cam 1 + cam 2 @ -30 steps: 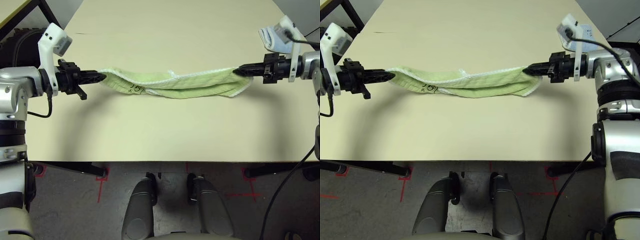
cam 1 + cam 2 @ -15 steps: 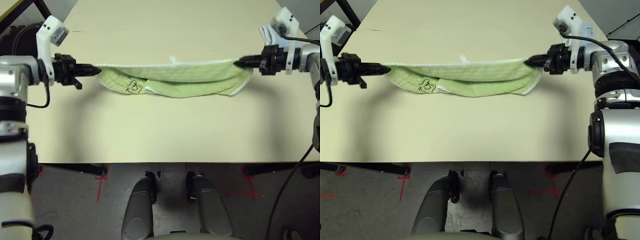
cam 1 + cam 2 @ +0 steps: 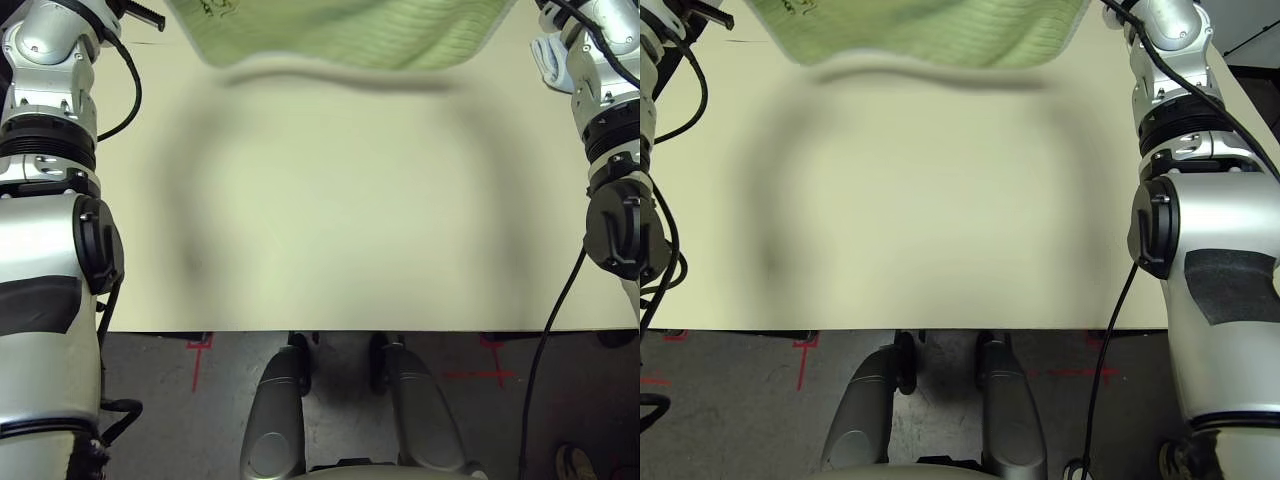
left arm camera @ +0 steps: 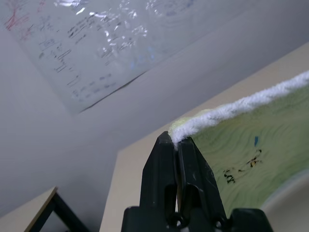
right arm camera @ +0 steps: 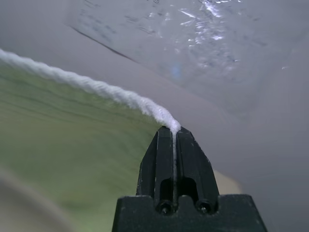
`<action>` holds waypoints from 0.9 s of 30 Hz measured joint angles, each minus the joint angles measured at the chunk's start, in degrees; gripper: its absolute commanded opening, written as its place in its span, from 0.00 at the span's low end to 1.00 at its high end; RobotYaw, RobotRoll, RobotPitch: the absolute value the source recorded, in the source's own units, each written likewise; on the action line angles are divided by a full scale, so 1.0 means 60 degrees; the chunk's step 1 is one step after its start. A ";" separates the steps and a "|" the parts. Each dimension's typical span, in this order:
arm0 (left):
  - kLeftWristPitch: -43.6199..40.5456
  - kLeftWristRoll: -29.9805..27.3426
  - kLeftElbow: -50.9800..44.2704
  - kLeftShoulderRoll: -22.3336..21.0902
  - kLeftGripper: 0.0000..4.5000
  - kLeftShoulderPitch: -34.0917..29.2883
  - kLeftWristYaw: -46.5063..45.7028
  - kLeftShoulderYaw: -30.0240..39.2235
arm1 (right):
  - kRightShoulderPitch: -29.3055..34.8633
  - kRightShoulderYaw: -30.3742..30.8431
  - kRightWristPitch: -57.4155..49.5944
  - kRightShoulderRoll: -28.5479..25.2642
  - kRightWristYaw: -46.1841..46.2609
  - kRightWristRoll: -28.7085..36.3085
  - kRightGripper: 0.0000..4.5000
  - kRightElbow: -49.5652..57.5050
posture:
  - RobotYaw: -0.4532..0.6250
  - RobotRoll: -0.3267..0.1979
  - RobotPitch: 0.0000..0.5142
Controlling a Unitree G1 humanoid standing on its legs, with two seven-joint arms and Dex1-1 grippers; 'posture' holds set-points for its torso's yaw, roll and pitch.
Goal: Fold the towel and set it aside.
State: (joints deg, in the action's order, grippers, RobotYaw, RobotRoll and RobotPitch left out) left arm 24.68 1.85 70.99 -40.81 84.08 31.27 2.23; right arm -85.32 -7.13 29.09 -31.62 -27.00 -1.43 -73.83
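Towel [image 3: 340, 30], a second ago sagging low between the two hands just above the surface [image 3: 330, 220], has been hoisted to the top edge of the frame, hanging clear above its own shadow. Left hand [image 4: 175, 140] is clenched on one white-edged corner, and right hand [image 5: 173, 131] is clenched on the other. Lifted and stretched like this, the cloth looks ready to be laid down for a fold; no fold is made yet.

A lab or test room: a whiteboard [image 4: 91, 53] scrawled with notes hangs on the wall beyond the left gripper [image 4: 175, 140], and red tape crosses [image 3: 200, 350] mark the floor under the table [image 3: 330, 230].
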 measured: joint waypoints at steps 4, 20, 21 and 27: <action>-0.1504 0.0144 -0.0015 -0.0387 0.01 -0.1515 0.3760 -0.0561 | 0.1312 0.0032 -0.1299 -0.0462 -0.4078 0.0366 0.00 -0.0067 | 0.39 0.62 0.56; -0.4879 0.0327 -0.3072 -0.2370 0.01 -0.4157 0.9717 -0.2511 | 0.2871 0.2700 -0.1602 -0.1489 -0.9792 -0.1490 0.00 0.0414 | 0.39 0.62 0.54; -0.5100 0.0126 -0.3589 -0.2658 0.01 -0.4312 0.9911 -0.2919 | 0.2882 0.2870 -0.1596 -0.1488 -1.0140 -0.1562 0.00 0.0423 | 0.39 0.62 0.53; -0.6610 -0.3242 -0.7571 -0.5350 0.01 -0.5545 1.0150 -0.5834 | 0.2852 0.5406 -0.1188 -0.2307 -1.0852 -0.0438 0.00 0.1257 | 0.39 0.62 0.53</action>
State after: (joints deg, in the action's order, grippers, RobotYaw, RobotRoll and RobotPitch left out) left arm -14.98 -17.60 25.56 -72.91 50.81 92.17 -32.77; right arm -68.21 25.30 21.96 -45.46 -92.11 -4.05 -66.29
